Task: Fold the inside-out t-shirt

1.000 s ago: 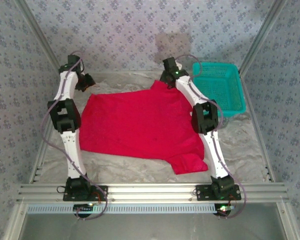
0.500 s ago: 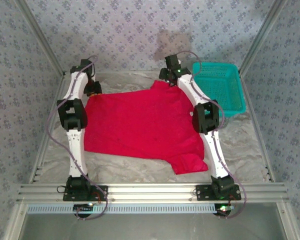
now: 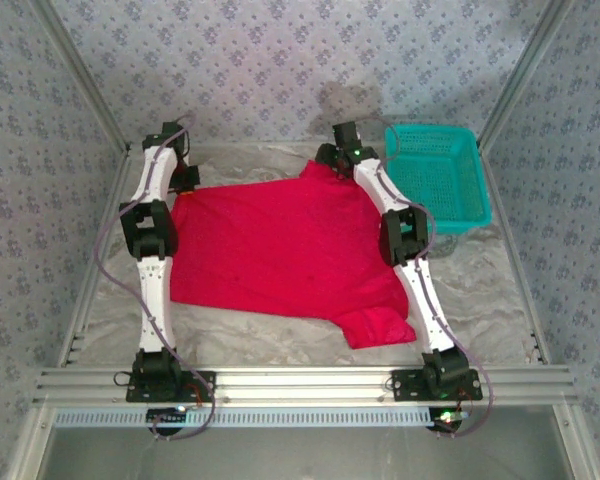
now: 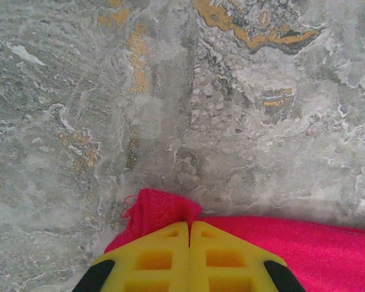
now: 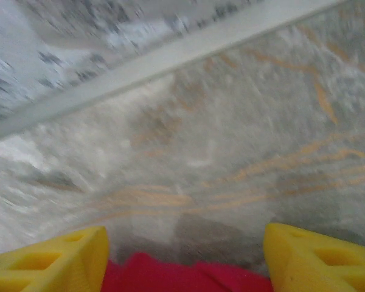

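Red t-shirt [image 3: 280, 240] lies spread flat on the grey marbled table [image 3: 490, 290], filling the middle of it between my left arm [image 3: 150, 270] and my right arm [image 3: 425, 295]. Nearest to me, one sleeve [image 3: 375, 325] sticks out toward the near right, just left of my right arm. From there the cloth runs back, with its left edge along my left arm and its right side passing under my right arm.

At the far left corner of the cloth my left gripper [image 3: 187, 180] is down at the table and clenched. In the left wrist view my yellow fingers [image 4: 231, 255] are pressed together with no gap. A small pucker of red cloth rises right at their tips, so I am pinching the t-shirt's corner there. Bare table lies beyond it.

Toward the far right of the cloth, my right gripper [image 3: 332, 158] sits at the shirt's far point, released. The right wrist view is blurred. It shows my two yellow fingers [image 5: 55, 261] well apart, with a strip of red cloth low between them, and I am grasping nothing.

Farther right, at the far right corner of the table, a teal mesh basket [image 3: 432, 129] stands near the t-shirt.
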`<state>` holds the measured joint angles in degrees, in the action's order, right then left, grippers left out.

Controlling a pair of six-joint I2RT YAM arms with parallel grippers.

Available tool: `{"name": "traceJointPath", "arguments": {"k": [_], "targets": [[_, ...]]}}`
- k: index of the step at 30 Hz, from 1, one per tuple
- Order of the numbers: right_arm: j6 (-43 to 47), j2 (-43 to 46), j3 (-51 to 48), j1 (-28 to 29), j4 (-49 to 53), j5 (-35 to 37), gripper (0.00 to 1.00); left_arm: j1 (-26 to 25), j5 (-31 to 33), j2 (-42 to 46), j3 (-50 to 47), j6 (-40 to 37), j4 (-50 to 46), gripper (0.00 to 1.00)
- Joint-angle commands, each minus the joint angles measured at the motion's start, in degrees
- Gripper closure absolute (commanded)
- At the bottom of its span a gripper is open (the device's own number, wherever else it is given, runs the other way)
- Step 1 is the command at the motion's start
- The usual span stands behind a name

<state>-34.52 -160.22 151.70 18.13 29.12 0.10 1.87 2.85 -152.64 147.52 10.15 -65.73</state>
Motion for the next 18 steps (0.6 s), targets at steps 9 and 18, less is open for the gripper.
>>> {"name": "traceJointPath", "arguments": {"k": [9, 18], "targets": [[0.8, 5.9, 2.0, -2.7, -1.1, 0.6, 1.00, 6.0, -15.9, 8.9, -0.7, 10.4, 6.6, 1.00], [3.9, 18.6, -3.5, -3.7, -4.6, 1.7, 1.00, 11.1, -37.1, 16.1, -11.0, 24.8, 24.8, 1.00]]}}
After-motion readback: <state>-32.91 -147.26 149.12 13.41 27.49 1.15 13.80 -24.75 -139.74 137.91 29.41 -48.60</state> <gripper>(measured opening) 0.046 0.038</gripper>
